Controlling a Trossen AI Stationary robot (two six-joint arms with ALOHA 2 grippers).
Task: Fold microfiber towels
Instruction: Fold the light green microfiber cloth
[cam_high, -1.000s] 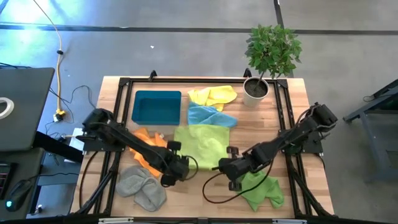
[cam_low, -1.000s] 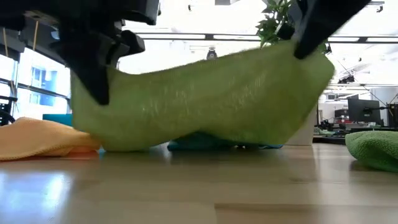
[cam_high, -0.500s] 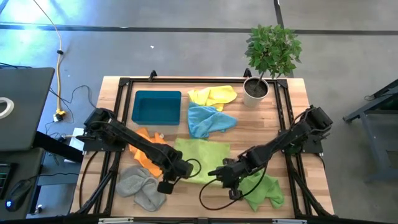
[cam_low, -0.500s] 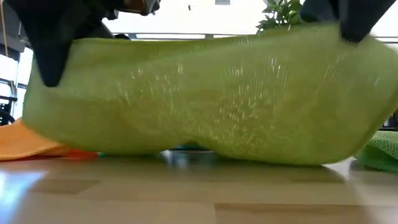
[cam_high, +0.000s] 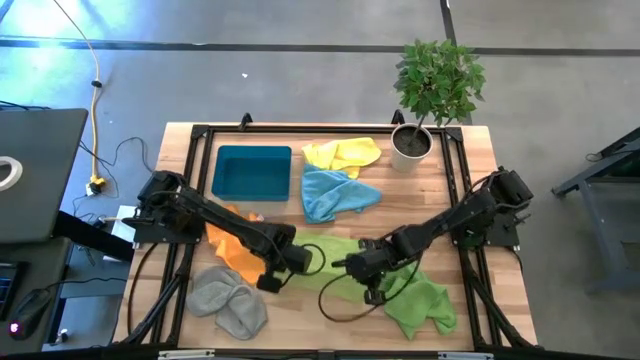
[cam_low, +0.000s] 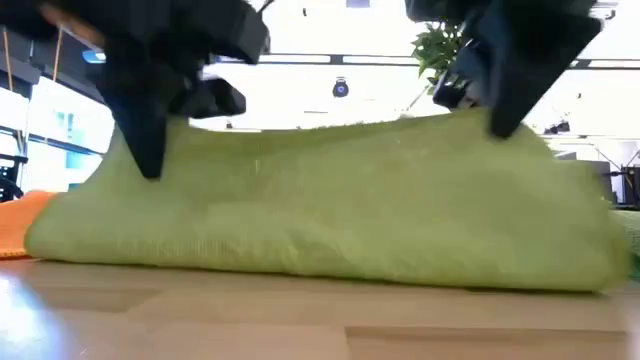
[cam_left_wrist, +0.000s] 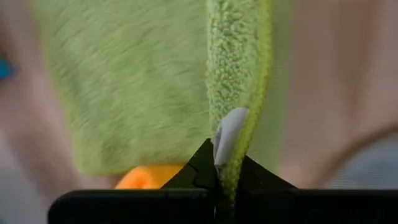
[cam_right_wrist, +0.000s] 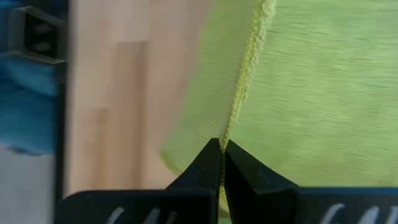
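Light green towel (cam_high: 335, 255) is held low over the worktop (cam_high: 440, 190), lower centre of the high view. One edge is pinched by left gripper (cam_high: 290, 262) fingers, the other by right gripper (cam_high: 358, 268) fingers.

Both arms reach inward and low over the front half of the worktop, nearly meeting at its middle. The left gripper (cam_high: 283, 262) sits just left of centre, fingers pinched tight on a towel edge. The right gripper (cam_high: 358, 268) sits just right of centre, fingers likewise clamped on fabric.
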